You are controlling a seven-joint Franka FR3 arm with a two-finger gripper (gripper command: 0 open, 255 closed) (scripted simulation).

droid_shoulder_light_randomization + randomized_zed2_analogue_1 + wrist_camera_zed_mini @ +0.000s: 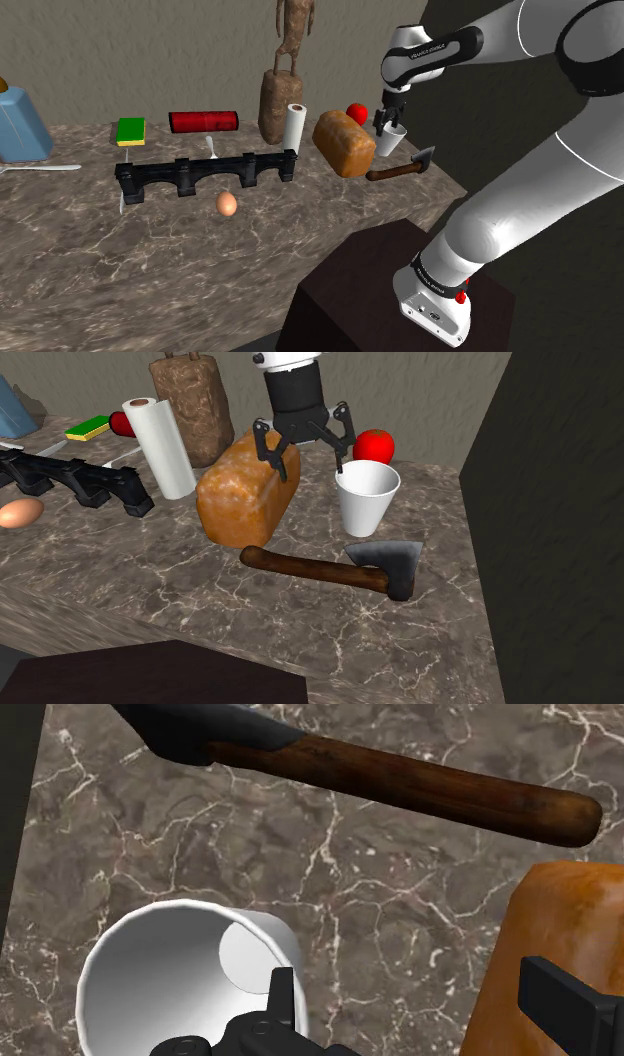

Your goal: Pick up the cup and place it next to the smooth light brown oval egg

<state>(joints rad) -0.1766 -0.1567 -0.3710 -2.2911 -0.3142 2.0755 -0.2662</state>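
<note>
A plain white cup [366,498] stands upright on the marble counter [300,622], between a bread loaf and the counter's end. It also shows as the cup [389,143] and the cup [160,979]. My gripper [307,452] hangs open just above it. One fingertip [343,452] is over the cup's rim and the other sits over the loaf, so the cup is not between them. The same open gripper [390,124] and gripper [420,1004] hold nothing. The light brown egg [227,204] lies far off, in front of a black rack; the egg [20,512] is at the second exterior view's left edge.
A brown bread loaf [248,492] lies right beside the cup. A hatchet [335,567] lies in front of it and a red apple [374,446] behind. A paper towel roll [160,447], a black rack [205,175], a statue base [282,105], a red can [203,122] and a sponge [131,131] stand further along.
</note>
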